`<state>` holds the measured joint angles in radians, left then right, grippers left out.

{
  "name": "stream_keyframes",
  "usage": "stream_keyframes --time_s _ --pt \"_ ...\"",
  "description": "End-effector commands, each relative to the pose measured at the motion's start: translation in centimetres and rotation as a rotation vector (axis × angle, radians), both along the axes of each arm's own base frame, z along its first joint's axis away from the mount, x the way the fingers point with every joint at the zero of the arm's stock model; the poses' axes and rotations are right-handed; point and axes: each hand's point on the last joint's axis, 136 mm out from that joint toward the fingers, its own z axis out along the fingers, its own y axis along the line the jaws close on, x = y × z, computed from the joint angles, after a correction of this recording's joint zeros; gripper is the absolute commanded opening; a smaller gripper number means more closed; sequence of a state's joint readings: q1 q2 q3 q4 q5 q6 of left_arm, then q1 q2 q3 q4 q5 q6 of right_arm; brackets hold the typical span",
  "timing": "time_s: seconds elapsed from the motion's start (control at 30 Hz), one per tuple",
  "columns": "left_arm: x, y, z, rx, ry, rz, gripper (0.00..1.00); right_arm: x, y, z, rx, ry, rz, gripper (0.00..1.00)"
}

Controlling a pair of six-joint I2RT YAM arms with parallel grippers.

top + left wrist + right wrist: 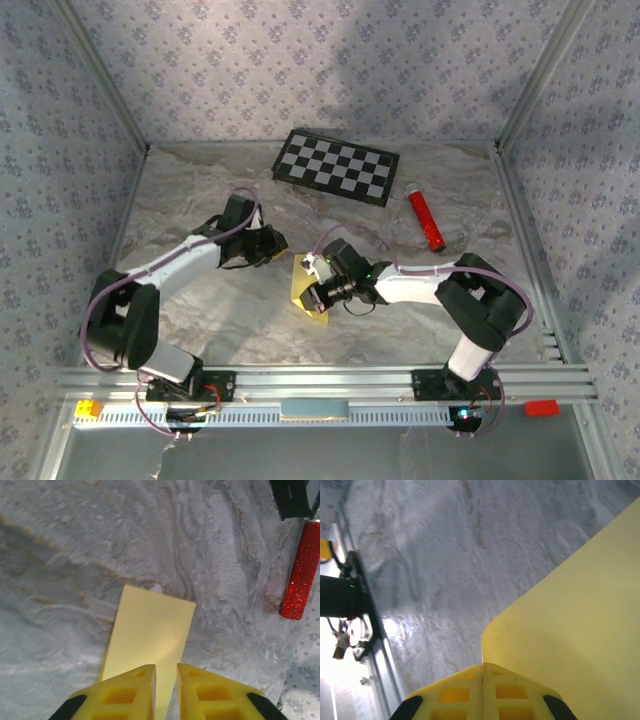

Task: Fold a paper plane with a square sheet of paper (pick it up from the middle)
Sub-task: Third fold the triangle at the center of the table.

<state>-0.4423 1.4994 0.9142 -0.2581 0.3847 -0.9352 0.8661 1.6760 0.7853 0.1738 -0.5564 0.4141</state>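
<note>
At the left, the left gripper (280, 243) is held low over the grey marbled table (200, 200). In the left wrist view its yellow fingers (135, 685) are seen narrowly parted, with nothing clamped between them as far as can be made out. The square sheet of paper (302, 282) is found just beside this gripper, at the middle of the table between the 2 arms, and pale yellow is glimpsed through the gap between the fingers. From the left wrist the sheet is seen as a rectangle longer than it is wide. This suggests 1 lengthwise fold, though foreshortening cannot be ruled out. To the right of the sheet, the right gripper (315, 292) is clenched, and in the right wrist view an edge of the paper is seen running into the seam of its closed fingers (515, 690), so the sheet is judged to be pinched there. Further back, a checkerboard panel (335, 166) and a red tube (425, 220) are left well apart from the work. An early fold is judged to be in hand, and no dart shape is formed yet. For the next move, the sheet needs to be held fast by the right gripper while the free edge is caught or pressed flat by the left, with care that the thin paper is not torn or dragged askew.
</note>
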Motion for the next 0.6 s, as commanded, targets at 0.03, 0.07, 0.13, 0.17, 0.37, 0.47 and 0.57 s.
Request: stream_keyframes --time_s 0.03,0.07,0.13,0.17,0.37,0.47,0.57 --pt "0.9 -2.2 -0.2 -0.058 0.016 -0.093 0.14 -0.5 0.5 0.8 0.073 0.054 0.003 0.00" --pt "1.1 -2.6 -0.5 -0.065 0.025 -0.102 0.14 -0.5 0.4 0.7 0.074 0.052 0.000 0.00" --pt "1.2 -3.5 -1.3 -0.077 0.042 -0.125 0.13 -0.5 0.1 0.4 0.069 0.057 -0.005 0.00" --pt "1.2 -4.1 -1.8 -0.084 0.053 -0.140 0.12 -0.4 0.0 0.3 0.068 0.058 -0.009 0.00" --pt "0.6 -6.8 -4.4 -0.077 0.107 -0.213 0.10 -0.1 -0.9 -0.6 0.047 0.056 -0.041 0.00" --pt "0.1 -7.5 -6.1 -0.058 0.139 -0.223 0.09 0.0 -1.3 -1.0 0.042 0.058 -0.051 0.00" --pt "-0.5 -7.5 -7.9 -0.034 0.177 -0.223 0.07 0.1 -1.6 -1.1 0.038 0.061 -0.059 0.00"
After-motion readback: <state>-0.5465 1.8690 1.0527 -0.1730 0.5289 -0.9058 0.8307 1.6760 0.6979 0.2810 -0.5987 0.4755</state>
